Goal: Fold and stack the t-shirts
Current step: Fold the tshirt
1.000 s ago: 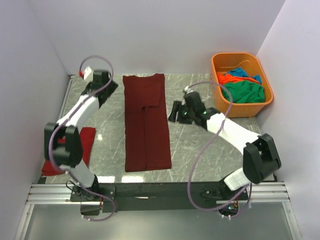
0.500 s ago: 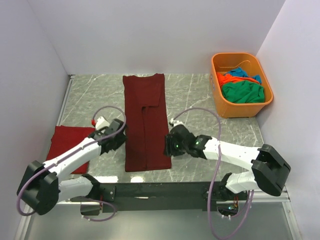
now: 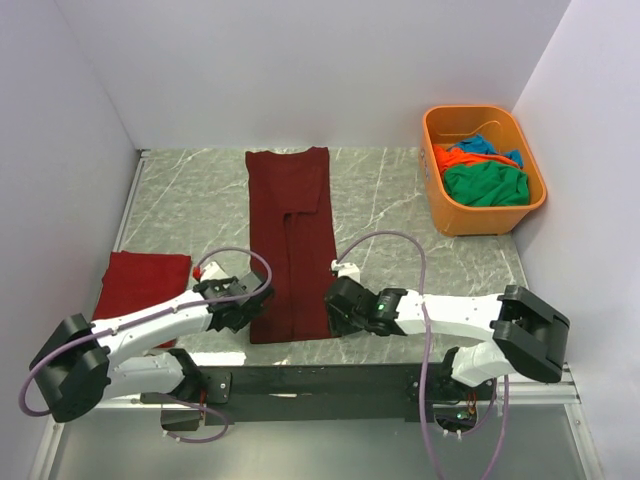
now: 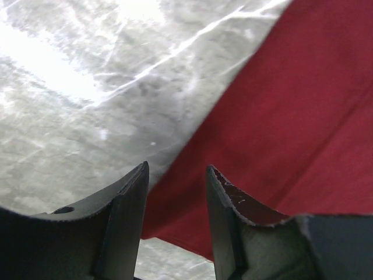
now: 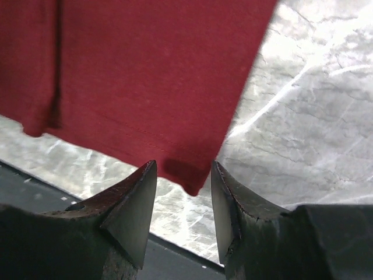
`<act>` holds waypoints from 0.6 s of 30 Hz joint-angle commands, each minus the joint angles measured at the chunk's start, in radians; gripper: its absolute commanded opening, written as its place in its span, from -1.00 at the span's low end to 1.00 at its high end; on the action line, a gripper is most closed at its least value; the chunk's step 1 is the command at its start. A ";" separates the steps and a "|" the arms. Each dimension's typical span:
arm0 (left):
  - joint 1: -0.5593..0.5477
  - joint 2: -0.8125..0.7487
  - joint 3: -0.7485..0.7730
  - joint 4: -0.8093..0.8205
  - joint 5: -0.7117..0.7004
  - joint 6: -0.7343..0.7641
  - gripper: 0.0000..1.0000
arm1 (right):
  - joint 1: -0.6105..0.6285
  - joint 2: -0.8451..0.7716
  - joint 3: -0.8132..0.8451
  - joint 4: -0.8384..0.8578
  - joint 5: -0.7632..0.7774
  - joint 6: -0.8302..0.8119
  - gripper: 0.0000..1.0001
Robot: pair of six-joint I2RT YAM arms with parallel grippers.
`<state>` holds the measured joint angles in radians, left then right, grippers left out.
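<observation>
A dark maroon t-shirt [image 3: 292,240] lies folded into a long strip down the middle of the table. My left gripper [image 3: 252,312] is open at its near left corner; the left wrist view shows the cloth edge [image 4: 274,116] between the jaws [image 4: 176,169]. My right gripper [image 3: 334,312] is open at the near right corner, with the hem corner [image 5: 192,175] between the fingers [image 5: 183,166]. A folded bright red t-shirt [image 3: 140,282] lies at the left. Green, orange and blue shirts [image 3: 485,175] sit in the tub.
An orange plastic tub [image 3: 436,190] stands at the back right. The table's near edge and the black rail [image 3: 330,380] run just below both grippers. White walls close in the left, back and right sides.
Both arms swung from the far and middle of the table down to the shirt's near corners. The shirt has not moved.
</observation>
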<state>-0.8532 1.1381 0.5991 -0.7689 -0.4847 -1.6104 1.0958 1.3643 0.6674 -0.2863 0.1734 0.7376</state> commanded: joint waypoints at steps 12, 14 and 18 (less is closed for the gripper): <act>-0.018 -0.181 -0.185 0.106 0.146 0.012 -0.05 | 0.052 0.048 0.020 -0.011 0.084 0.069 -0.24; -0.023 -0.187 -0.194 0.112 0.155 0.012 -0.06 | 0.053 0.044 0.015 -0.016 0.090 0.077 -0.38; -0.030 -0.208 -0.222 0.140 0.178 0.035 -0.09 | 0.052 0.035 -0.008 -0.014 0.086 0.095 -0.63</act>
<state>-0.8738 0.9413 0.4114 -0.6529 -0.3557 -1.5909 1.1366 1.4094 0.6682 -0.3065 0.2298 0.8028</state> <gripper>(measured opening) 0.460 0.204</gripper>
